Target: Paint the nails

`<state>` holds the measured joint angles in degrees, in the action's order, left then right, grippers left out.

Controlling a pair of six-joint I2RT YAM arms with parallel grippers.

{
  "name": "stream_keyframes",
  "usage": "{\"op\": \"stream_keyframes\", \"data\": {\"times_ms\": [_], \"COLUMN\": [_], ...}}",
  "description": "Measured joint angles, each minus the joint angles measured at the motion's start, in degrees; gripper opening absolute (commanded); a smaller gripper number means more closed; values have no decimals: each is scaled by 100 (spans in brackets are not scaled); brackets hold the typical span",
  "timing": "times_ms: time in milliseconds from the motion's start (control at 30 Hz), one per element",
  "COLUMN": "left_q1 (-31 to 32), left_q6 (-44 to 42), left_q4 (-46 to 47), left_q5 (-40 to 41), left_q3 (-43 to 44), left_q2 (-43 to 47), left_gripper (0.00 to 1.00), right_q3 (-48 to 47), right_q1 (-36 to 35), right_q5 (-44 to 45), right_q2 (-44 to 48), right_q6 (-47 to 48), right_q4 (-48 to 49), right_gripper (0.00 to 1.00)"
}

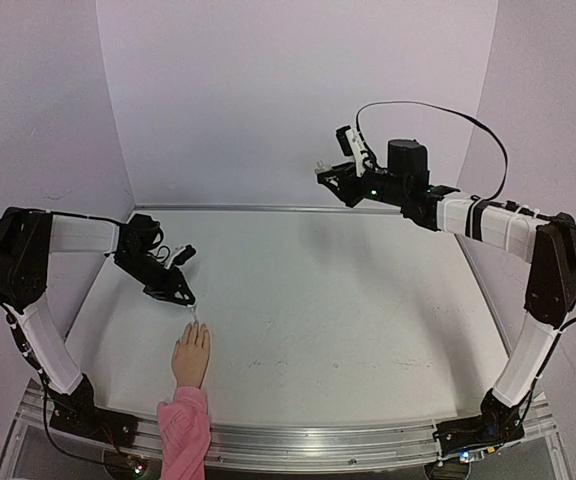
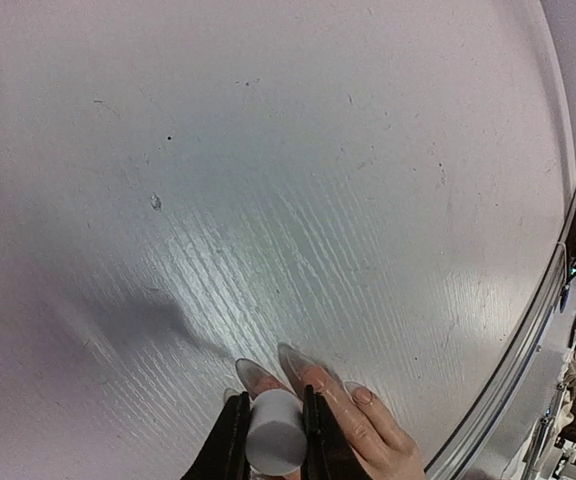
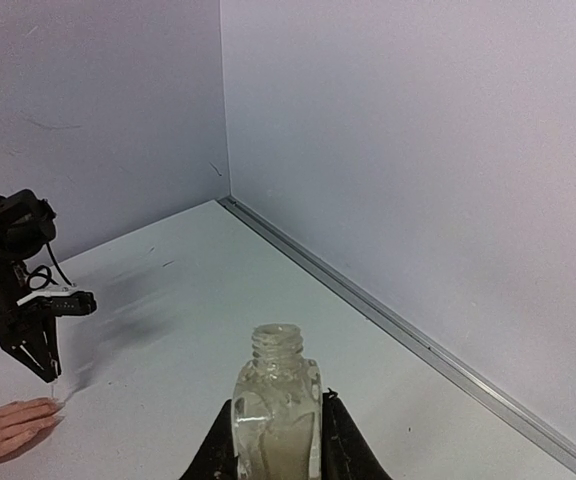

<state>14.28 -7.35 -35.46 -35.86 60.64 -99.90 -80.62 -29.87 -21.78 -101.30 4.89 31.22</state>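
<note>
The flesh-coloured mannequin hand (image 1: 190, 358) with a pink sleeve (image 1: 185, 432) lies flat at the near left, fingers pointing away. My left gripper (image 1: 183, 292) is shut on a white brush cap (image 2: 274, 432) and points down just beyond the fingertips. In the left wrist view the long pale nails (image 2: 298, 358) show right past the cap; the brush tip is hidden behind it. My right gripper (image 1: 330, 172) is held high at the back, shut on an open clear glass polish bottle (image 3: 276, 415) that stands upright.
The white table (image 1: 348, 300) is walled by lilac panels on three sides. A metal rail (image 1: 348, 440) runs along the near edge. The left arm (image 3: 18, 270) and the hand (image 3: 8, 428) also show at the left of the right wrist view.
</note>
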Motion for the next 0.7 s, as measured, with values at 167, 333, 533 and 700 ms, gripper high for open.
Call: {"op": "stream_keyframes", "data": {"times_ms": [167, 333, 533, 700], "left_q1": [0, 0, 0, 0], "left_q6": [0, -4, -7, -7], "left_q4": [26, 20, 17, 11], "left_q5": [-2, -2, -11, -9], "left_q3": [17, 17, 17, 17], "left_q2": [-68, -70, -70, -74], "left_gripper": [0, 0, 0, 0], "right_q3": [0, 0, 0, 0], "right_q1": [0, 0, 0, 0], "right_q5": [0, 0, -2, -4], "right_q2": [0, 0, 0, 0], "right_q6": [-7, -24, -46, -63], "right_q4": [-2, -2, -2, -2], "right_gripper": [0, 0, 0, 0]}}
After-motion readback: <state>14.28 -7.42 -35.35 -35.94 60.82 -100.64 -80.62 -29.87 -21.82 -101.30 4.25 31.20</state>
